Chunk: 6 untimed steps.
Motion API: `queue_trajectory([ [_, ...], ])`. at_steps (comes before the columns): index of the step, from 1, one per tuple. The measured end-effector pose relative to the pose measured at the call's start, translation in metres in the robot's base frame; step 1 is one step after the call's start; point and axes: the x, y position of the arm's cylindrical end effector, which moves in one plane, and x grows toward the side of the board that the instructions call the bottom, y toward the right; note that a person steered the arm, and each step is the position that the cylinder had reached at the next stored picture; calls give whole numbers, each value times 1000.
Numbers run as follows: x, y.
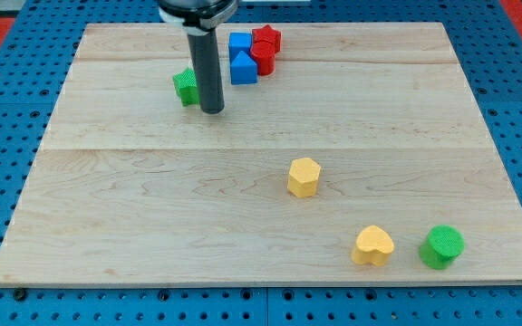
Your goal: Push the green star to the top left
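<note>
Nearest you, at the board's [80,263] five-o'clock corner, sit a green cylinder [441,246] and, just beside it toward nine o'clock, a yellow heart [372,245]. A yellow hexagonal block [304,177] lies farther in, near centre.

Beyond these, at about eleven o'clock on the board, you find the green star [186,87], partly hidden behind the rod. Your tip [212,110] rests on the wood just at the star's four-o'clock side, touching or nearly so (the contact itself is hidden). The rod has no jaws to spread or close; it holds nothing.

Farthest, at twelve o'clock, a blue cube [240,43], a blue triangular block [243,69], a red star [265,38] and a second red block [263,60] cluster together, touching.

Judge the star light, rigid and free-sliding on smooth wood. Its points invite rotation, so press a flat notch on the side facing four o'clock. It shows no clear long axis; its heading cannot be told.
</note>
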Motion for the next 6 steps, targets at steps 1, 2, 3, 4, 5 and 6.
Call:
queue_trajectory([
  [1,-33,-46],
  [2,-51,-119],
  [3,-36,-121],
  [4,-69,-145],
  [5,-113,-168],
  [6,-126,-168],
])
